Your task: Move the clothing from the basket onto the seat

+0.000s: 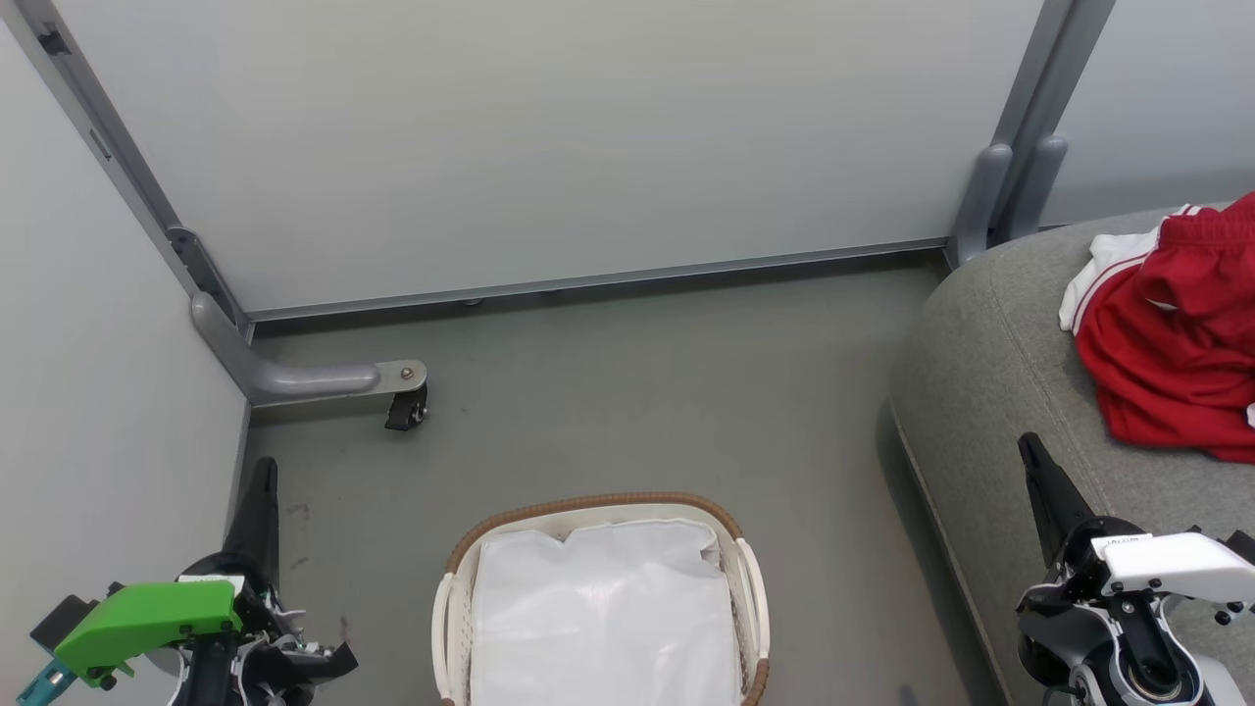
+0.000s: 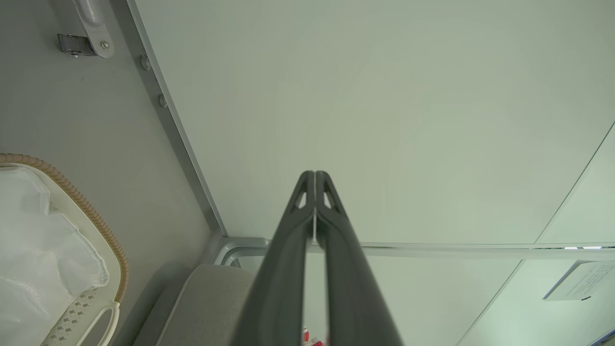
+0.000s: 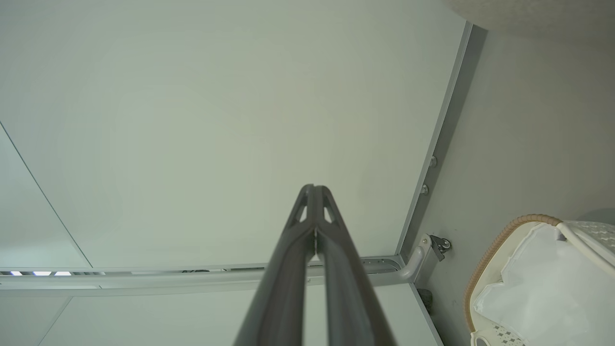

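Nothing gripped, job seemingly done: left fingers (image 1: 257, 520), right fingers (image 1: 1049, 490) closed flanking basket (image 1: 588, 502); clothing (image 1: 1167, 343) heaped on seat (image 1: 980, 392), right of basket.

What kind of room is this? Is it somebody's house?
Probably not a real home: more likely a test corner set up like one. Pale partition panels stand on a wheeled foot, fencing in a grey seat with red clothing on it and a laundry basket on the smooth floor.

seat (image 1: 980, 392): matt woven cloth | basket (image 1: 456, 618): perforated plastic, woven rim | clothing (image 1: 1167, 343): soft fabric
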